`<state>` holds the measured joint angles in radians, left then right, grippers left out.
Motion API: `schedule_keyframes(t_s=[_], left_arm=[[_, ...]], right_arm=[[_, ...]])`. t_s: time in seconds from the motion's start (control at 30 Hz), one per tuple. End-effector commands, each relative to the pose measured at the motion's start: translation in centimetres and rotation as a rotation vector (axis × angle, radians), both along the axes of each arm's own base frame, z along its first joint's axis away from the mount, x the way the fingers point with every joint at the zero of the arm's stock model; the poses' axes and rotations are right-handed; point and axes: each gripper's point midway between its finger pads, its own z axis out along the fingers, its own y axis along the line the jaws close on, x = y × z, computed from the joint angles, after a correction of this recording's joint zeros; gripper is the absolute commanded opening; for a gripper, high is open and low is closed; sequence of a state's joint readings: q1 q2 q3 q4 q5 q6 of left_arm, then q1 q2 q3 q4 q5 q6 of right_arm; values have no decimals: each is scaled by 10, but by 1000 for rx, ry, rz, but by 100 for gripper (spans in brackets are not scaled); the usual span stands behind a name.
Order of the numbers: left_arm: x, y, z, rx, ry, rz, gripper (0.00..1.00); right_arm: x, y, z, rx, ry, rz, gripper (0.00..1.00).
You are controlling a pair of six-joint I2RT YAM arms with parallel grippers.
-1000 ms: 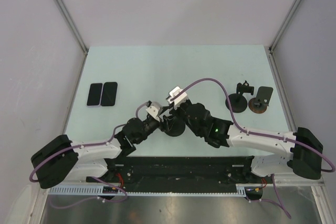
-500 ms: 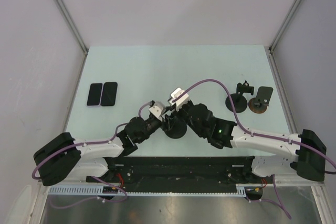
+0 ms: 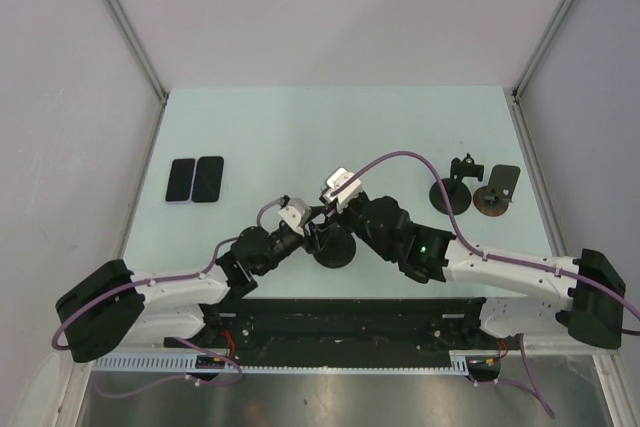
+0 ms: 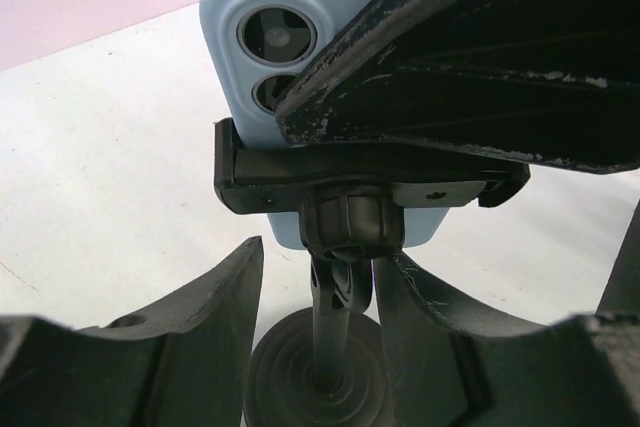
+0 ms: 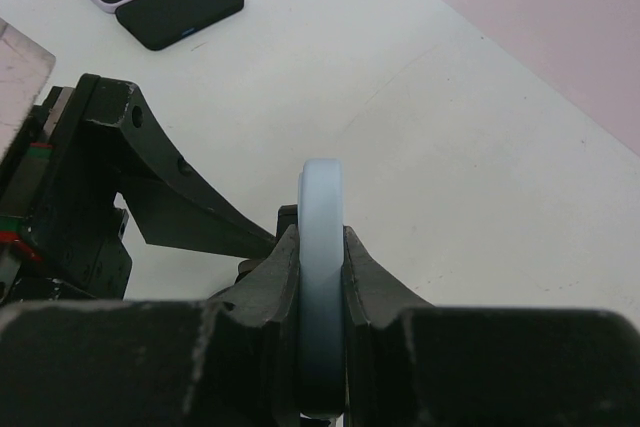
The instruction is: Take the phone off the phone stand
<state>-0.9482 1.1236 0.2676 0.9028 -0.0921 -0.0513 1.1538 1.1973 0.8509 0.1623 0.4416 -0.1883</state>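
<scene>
Grey walls (image 3: 320, 17) are hemming the pale table (image 3: 300, 127).
Right claw (image 5: 321, 247) is clamping the phone (image 5: 322, 187); left claw (image 4: 320, 259) is gaping round the stand (image 4: 345, 222) beneath.

The left arm (image 3: 180, 285) and the right arm (image 3: 505, 269) were extended low and angled inward, with their wrists converging. The right tool (image 5: 321, 247) was clamped on the edge of the phone (image 5: 322, 192), with one of its fingers (image 5: 283, 265) flat against each face. The left tool (image 4: 320, 262) sat just beside the right tool and below its tips. The left tool's fingertips (image 4: 215, 292) were part-way apart.
</scene>
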Motion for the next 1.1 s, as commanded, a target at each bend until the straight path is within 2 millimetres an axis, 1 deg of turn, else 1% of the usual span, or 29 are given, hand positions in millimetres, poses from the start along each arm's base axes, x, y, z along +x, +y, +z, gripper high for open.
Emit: schedule_keyframes(t_s=[0.0, 0.1, 0.2, 0.23, 0.3, 0.33, 0.4, 0.43, 0.47, 0.5, 0.53, 0.57, 0.63, 0.67, 0.7, 0.73, 0.8, 0.83, 0.9, 0.93, 1.0, 1.03, 1.07], left_arm=[[-2, -2, 51, -123, -126, -14, 52], [0, -4, 50, -120, -123, -11, 52], [2, -6, 49, -121, -121, -10, 40], [4, -6, 47, -116, -115, -4, 25], [6, -5, 44, -114, -105, 13, 12], [10, -2, 40, -107, -99, 35, 1], [13, 1, 36, -115, -77, 66, 0], [16, 3, 34, -117, -66, 89, 0], [22, 9, 30, -121, -48, 138, 0], [26, 14, 27, -136, -22, 175, 0], [30, 20, 22, -142, 0, 217, 0], [38, 33, 18, -155, 20, 306, 0], [43, 46, 8, -168, 58, 385, 0], [49, 60, 4, -171, 70, 467, 0], [50, 65, 1, -180, 90, 500, 0], [51, 69, -7, -150, 106, 529, 0], [52, 74, -10, -132, 112, 554, 0], [52, 74, -11, -125, 114, 550, 0], [49, 70, -14, -126, 122, 523, 0], [47, 69, -15, -125, 125, 511, 0], [45, 67, -18, -136, 139, 493, 0], [43, 68, -20, -139, 147, 489, 0], [42, 68, -22, -142, 155, 487, 0]], right_arm=[[-11, 7, 3, 40, 32, 63, 0], [-14, 9, 1, 36, 38, 78, 0], [-15, 9, -2, 36, 49, 80, 0], [-15, 8, -2, 32, 51, 79, 0], [-18, 7, -2, 34, 60, 81, 0], [-18, 5, -4, 26, 66, 73, 0], [-21, 2, -6, 15, 74, 67, 0], [-21, -3, -7, 0, 77, 54, 0], [-23, -5, -7, -4, 78, 49, 0], [-24, -9, -11, -26, 84, 43, 0], [-25, -12, -9, -28, 77, 32, 0], [-26, -14, -9, -34, 78, 27, 0], [-30, -23, -12, -73, 89, 17, 0], [-32, -25, -13, -88, 95, 18, 0], [-33, -28, -14, -103, 99, 18, 0], [-35, -33, -18, -140, 111, 18, 0], [-35, -43, -22, -185, 116, 1, 0], [-31, -49, -21, -195, 105, -36, 0], [-23, -57, -14, -179, 88, -93, 0], [-17, -64, -10, -166, 70, -153, 0], [-10, -67, -3, -127, 53, -211, 0], [-4, -75, 2, -120, 33, -274, 0], [-2, -78, 3, -118, 24, -300, 0]])
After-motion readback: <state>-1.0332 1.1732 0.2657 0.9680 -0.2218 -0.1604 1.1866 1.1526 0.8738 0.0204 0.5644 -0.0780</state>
